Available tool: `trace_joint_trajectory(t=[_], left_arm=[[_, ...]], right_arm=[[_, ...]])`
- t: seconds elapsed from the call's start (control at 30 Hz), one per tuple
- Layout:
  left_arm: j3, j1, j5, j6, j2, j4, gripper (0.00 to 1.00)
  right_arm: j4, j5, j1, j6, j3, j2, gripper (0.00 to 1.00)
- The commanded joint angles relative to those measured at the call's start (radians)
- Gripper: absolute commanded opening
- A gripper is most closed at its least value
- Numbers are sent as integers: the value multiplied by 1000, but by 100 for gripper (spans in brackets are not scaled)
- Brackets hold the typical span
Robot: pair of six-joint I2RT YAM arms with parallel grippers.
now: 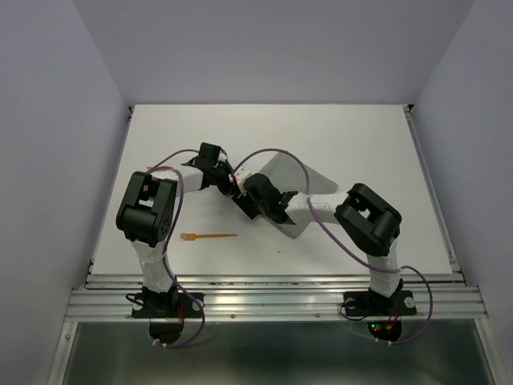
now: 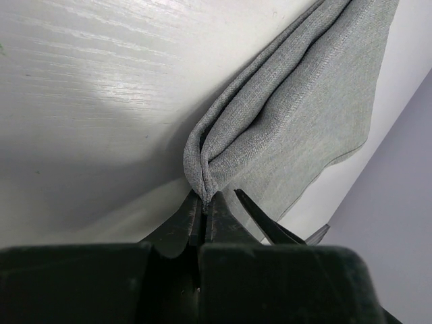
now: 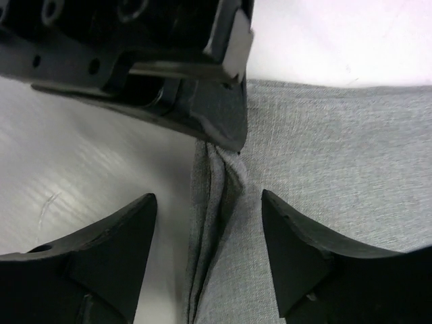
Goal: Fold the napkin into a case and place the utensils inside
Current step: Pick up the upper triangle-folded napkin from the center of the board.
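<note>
The flat white table top (image 1: 361, 144) stretched out under and beyond both pincers. On it lay the plain mid-grey square napkin of soft matte cloth (image 2: 297, 115), doubled over on itself in loose layers. It ran away from the left pincer's tips and off to their right, and its stitched hem showed along the far edge.

The left pincer (image 2: 202, 199) had its black jaws pressed together on a bunched fold at the napkin's near corner. The cloth rose into a narrow ridge right at the tips.

The right pincer (image 3: 209, 250) stood with its two black fingers (image 3: 115, 256) well apart, facing the left pincer from close by. That same ridge of cloth ran down the gap between the fingers, touching neither. Flat grey cloth lay below and beyond the right-hand finger, and bare table lay under the left-hand one.

In the overhead view, the slim orange plastic fork (image 1: 210, 236) lay flat on the table, on the arm-base side of both pincers. It was clear of the napkin and held by neither pincer, with its small tines pointing left.
</note>
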Motion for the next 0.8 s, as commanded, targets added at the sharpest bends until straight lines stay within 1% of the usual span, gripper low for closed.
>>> trace_joint_trajectory(t=[0.0, 0.03, 0.13, 0.17, 0.23, 0.27, 0.33, 0.37, 0.47, 0.5, 0.53, 0.57, 0.6, 0.63, 0.67, 0.7, 0.73, 0.77], left_arm=[[31, 6, 7, -4, -73, -7, 0], [29, 6, 8, -6, -75, -7, 0], [26, 6, 11, -6, -77, -7, 0], [28, 7, 13, -4, -77, -7, 0], [23, 7, 13, -3, -78, -7, 0], [22, 7, 13, -3, -78, -7, 0], [14, 12, 10, -1, -83, -7, 0], [12, 13, 10, 0, -84, -7, 0], [6, 24, 13, 8, -89, -7, 0], [5, 27, 13, 11, -89, -7, 3], [5, 32, 13, 17, -93, -7, 11], [5, 35, 13, 20, -96, -7, 16], [5, 38, 10, 25, -106, -7, 28], [3, 40, 8, 31, -109, -7, 30], [5, 41, 8, 34, -113, -7, 35], [9, 43, 8, 40, -116, -17, 42], [14, 44, 5, 46, -118, -40, 46], [15, 46, 4, 57, -120, -43, 47]], right_arm=[[148, 82, 5, -20, 18, 9, 67], [161, 96, 5, -17, 16, 22, 60], [198, 110, 5, -20, 23, 43, 51], [196, 112, 5, -20, 30, 60, 38], [196, 100, 5, -18, 38, 69, 25], [196, 95, 5, -18, 41, 71, 13], [196, 67, 5, -15, 38, 59, 2], [196, 61, 5, -4, 32, 52, 1], [190, -2, 5, 20, 23, 22, 1], [173, -23, -4, 29, 24, 16, 1], [160, -70, -15, 46, 27, 5, 1], [144, -97, -15, 55, 33, 0, 1], [112, -136, -29, 66, 50, 0, 1], [95, -160, -45, 77, 58, -1, 1], [81, -187, -55, 94, 64, -3, 1], [55, -225, -55, 103, 78, -3, 1], [42, -253, -85, 111, 87, -3, 1], [26, -275, -99, 152, 96, -3, 1]])
